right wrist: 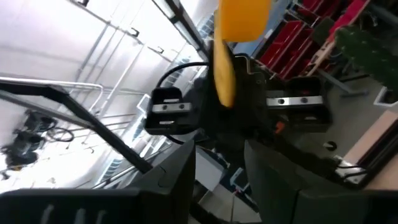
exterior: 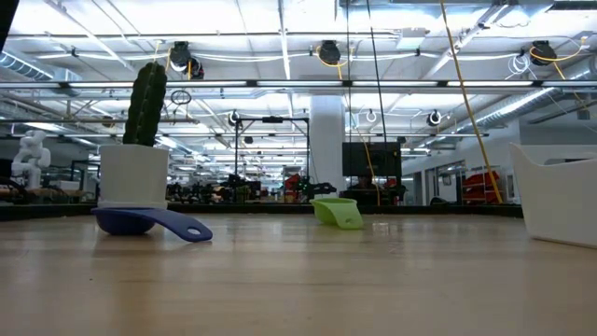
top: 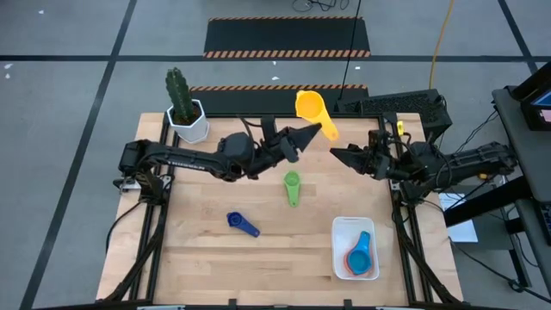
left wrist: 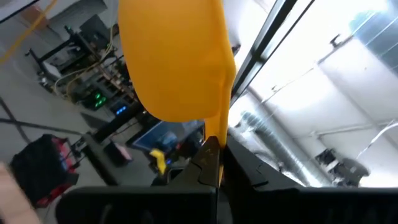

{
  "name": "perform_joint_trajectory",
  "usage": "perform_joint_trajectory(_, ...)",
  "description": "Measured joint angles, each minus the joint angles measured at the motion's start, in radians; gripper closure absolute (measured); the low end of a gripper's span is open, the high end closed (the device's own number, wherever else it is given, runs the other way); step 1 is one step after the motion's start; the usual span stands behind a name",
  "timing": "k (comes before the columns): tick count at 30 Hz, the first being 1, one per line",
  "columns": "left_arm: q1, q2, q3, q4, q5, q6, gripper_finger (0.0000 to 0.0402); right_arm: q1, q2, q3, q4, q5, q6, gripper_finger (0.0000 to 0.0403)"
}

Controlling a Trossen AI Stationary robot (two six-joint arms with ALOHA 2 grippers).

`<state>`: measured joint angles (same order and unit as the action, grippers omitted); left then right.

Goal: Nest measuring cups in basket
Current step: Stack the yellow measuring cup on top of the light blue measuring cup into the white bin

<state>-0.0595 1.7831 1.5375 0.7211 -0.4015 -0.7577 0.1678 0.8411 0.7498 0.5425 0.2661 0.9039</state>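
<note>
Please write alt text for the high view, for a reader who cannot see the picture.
From above, the left gripper holds a yellow measuring cup in the air by its handle, facing the right gripper. On the wooden table lie a green cup, a dark blue cup and a white basket holding nested cups.

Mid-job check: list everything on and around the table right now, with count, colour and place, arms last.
yellow measuring cup: 1, yellow, held in the air above the table's far edge
green measuring cup: 1, green, mid-table
dark blue measuring cup: 1, dark blue, near the green one, toward the left arm's side
cups in basket: at least 2, light blue and orange-red, nested together
basket: 1, white, near right corner of the table
cactus pot: 1, white with green cactus, far left corner
table: 1, light wood
left gripper: 1, dark, jaws shut on the yellow cup's handle
right gripper: 1, dark, jaws open, facing the left gripper, empty
</note>
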Motion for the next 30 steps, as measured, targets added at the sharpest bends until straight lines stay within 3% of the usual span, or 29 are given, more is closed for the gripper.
perform_joint_trajectory(21, -0.007, -0.001, 0.0, -0.046, 0.008, -0.01, 0.0394, -0.11, 0.0, 0.0, 0.063, -0.005, -0.036, 0.0272)
perform_joint_trajectory(30, -0.005, -0.001, 0.0, -0.064, -0.007, 0.029, 0.0388, -0.123, 0.0, 0.0, 0.075, -0.013, -0.03, 0.0317)
